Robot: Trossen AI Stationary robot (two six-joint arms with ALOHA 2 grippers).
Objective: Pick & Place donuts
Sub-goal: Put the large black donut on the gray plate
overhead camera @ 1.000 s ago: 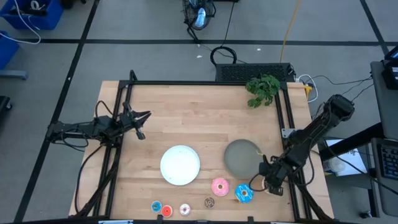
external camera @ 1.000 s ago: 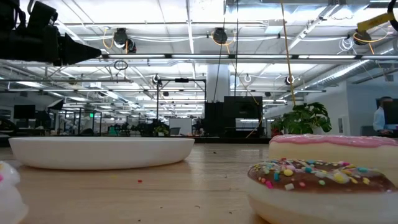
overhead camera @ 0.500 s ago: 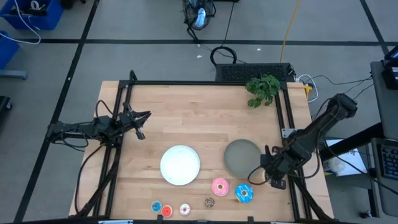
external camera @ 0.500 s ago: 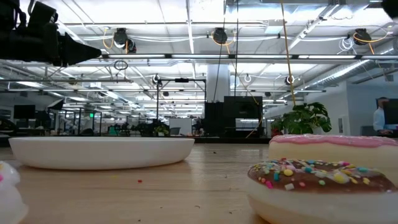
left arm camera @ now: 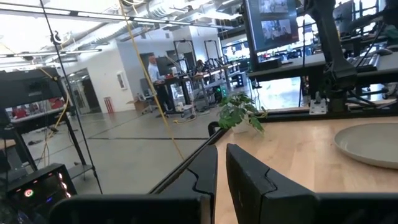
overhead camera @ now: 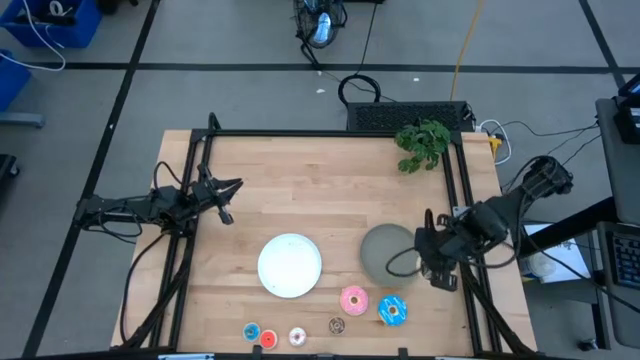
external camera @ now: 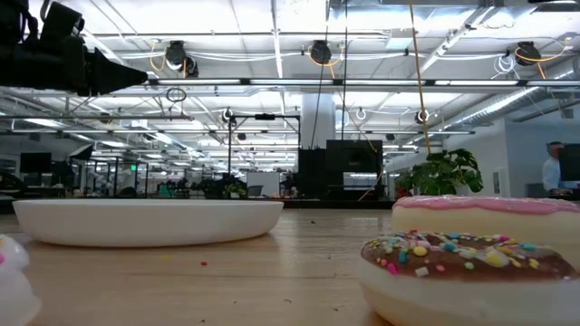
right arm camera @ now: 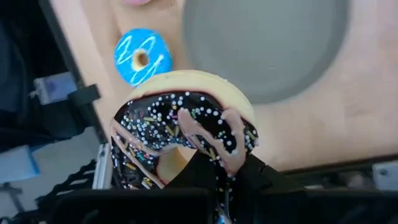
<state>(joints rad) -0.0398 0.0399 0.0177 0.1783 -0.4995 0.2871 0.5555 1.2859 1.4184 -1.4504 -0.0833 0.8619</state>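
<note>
My right gripper hovers just off the right rim of the grey plate, shut on the chocolate-sprinkled donut. The pink donut and the blue donut lie flat near the table's near edge. Left of them sit the mini brown, white, red and blue donuts. The white plate rests mid-table. My left gripper waits slightly open over the table's left side. My right gripper pinches the chocolate-sprinkled donut between its two fingers, on the part of the ring nearest the wrist. The donut is lifted clear and tilted, its pale underside showing, above the table beside the grey plate.
A green plant stands at the far right corner. Black frame rails run along the left and right sides. In the low view the pink donut and the mini brown donut sit close to the camera. A person stands far behind.
My right gripper has moved from beside the blue donut toward the table's far edge and turned, carrying the chocolate-sprinkled donut to the grey plate's right rim. The donuts on the table have stayed in place.
</note>
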